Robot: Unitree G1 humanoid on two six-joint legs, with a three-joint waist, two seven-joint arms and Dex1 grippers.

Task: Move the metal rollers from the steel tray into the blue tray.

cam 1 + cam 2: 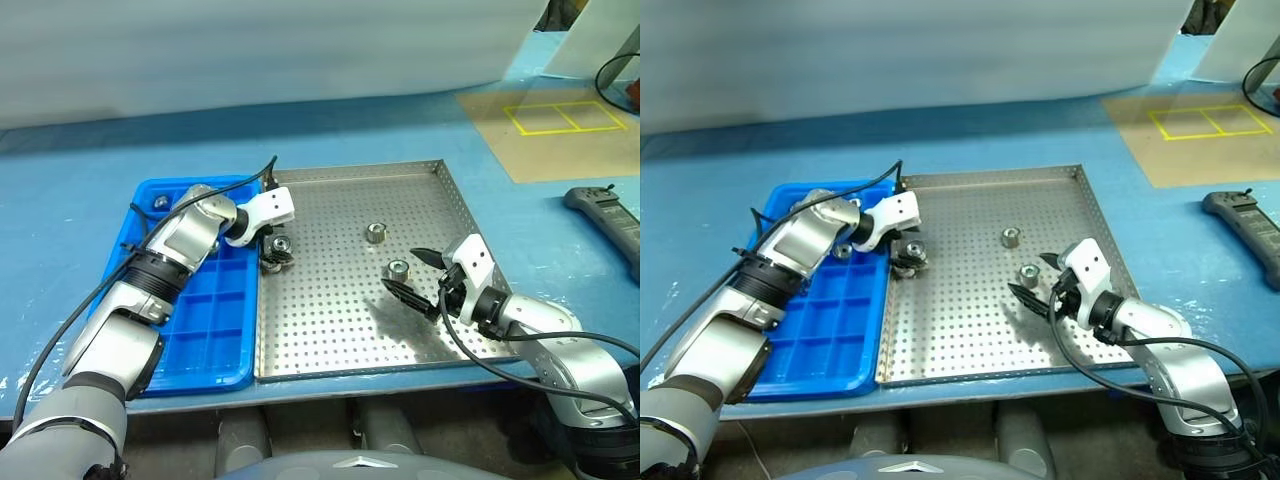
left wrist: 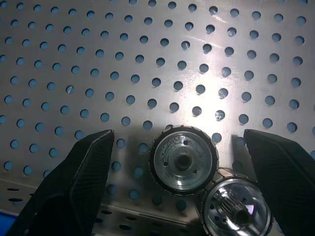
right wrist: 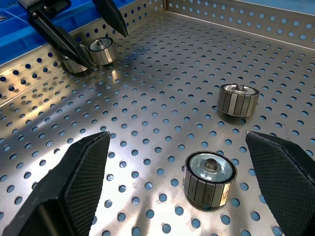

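I see the steel tray (image 1: pixel 330 330) lying flat and square, its left rim touching the blue tray (image 1: pixel 200 340), whose long axis runs away from me alongside it. Both my grippers are over the steel tray, one at each side.

My left gripper (image 1: pixel 272 250) hangs at the steel tray's left rim, just past the edge it shares with the blue tray, angled downward, its two black fingers (image 2: pixel 74 187) spread wide. Between those fingers, in the left wrist view, two metal rollers (image 2: pixel 183 159) stand on end with their central holes facing up, touching each other; the second one (image 2: pixel 236 209) sits closer to the rim wall. Neither finger touches them. The rim wall right behind that pair leaves little room on that side; the perforated floor beyond them is open.

My right gripper (image 1: pixel 418 277) hovers low over the tray's right part, fingers spread wide with nothing between the tips. Just ahead of it a third roller (image 3: pixel 209 178) stands upright, axis vertical, and a fourth (image 3: pixel 238 99) stands farther on, well apart, with bare floor all round both.

In the blue tray, beside my left arm, a small shiny piece (image 1: pixel 160 203) rests in a far corner compartment; another (image 1: pixel 842 252) shows in the right eye view.
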